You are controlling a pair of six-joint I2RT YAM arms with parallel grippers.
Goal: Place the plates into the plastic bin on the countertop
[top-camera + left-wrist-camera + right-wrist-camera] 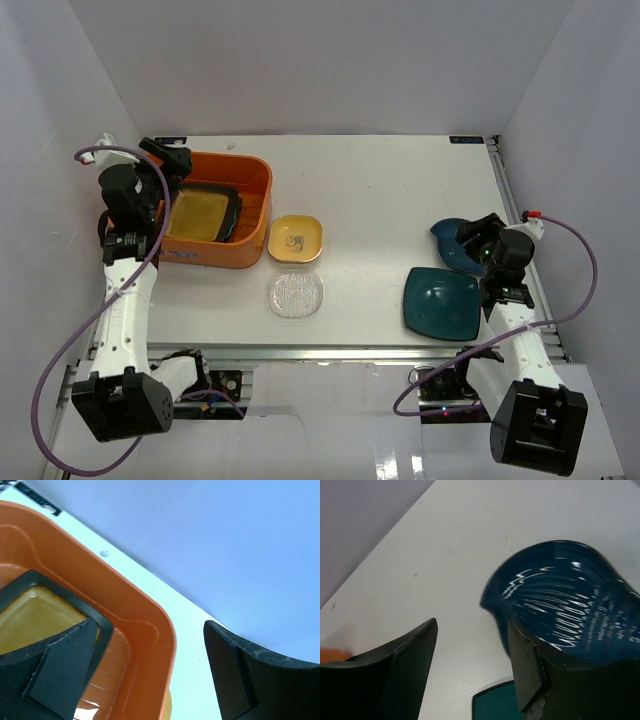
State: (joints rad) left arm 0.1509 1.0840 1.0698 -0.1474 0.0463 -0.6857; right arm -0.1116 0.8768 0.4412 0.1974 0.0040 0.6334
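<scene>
Top external: left tool wide over bin; right tool ajar above scalloped plate.

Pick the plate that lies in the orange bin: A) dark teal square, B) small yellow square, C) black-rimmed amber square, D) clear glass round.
C: the black-rimmed amber square plate lies inside the orange bin; the yellow plate, glass plate and dark teal square plate sit out on the countertop.
</scene>
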